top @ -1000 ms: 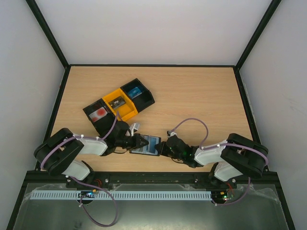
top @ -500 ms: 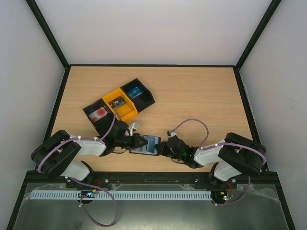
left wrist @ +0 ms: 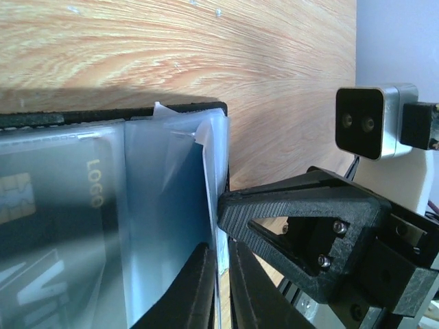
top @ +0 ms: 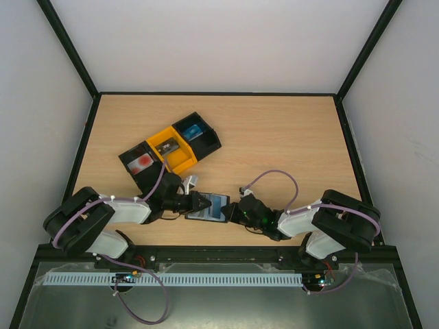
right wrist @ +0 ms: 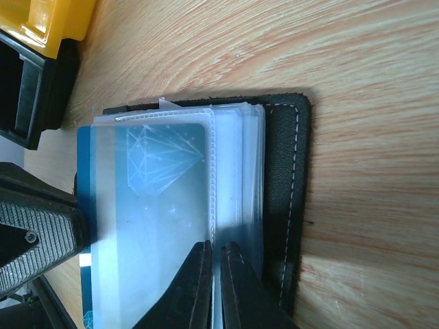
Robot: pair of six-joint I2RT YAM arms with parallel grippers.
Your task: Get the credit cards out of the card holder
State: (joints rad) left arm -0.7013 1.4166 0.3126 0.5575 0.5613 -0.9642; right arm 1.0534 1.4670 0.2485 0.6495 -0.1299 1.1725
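At the near edge of the wood-grain table (top: 288, 144), the card holder (top: 208, 208) is lying flat between the two arms, its black stitched cover showing under a fan of glossy clear sleeves. The right gripper (right wrist: 216, 264) is pinching a thin sleeve edge, fingers almost touching. The left gripper (left wrist: 221, 264) is nipping another translucent leaf, with only a sliver between its fingers. A blue credit card (right wrist: 84, 188), printed with a white faceted diamond, is poking out of its sleeve. Blocky black and yellow bins (top: 171, 147) are sitting just behind.
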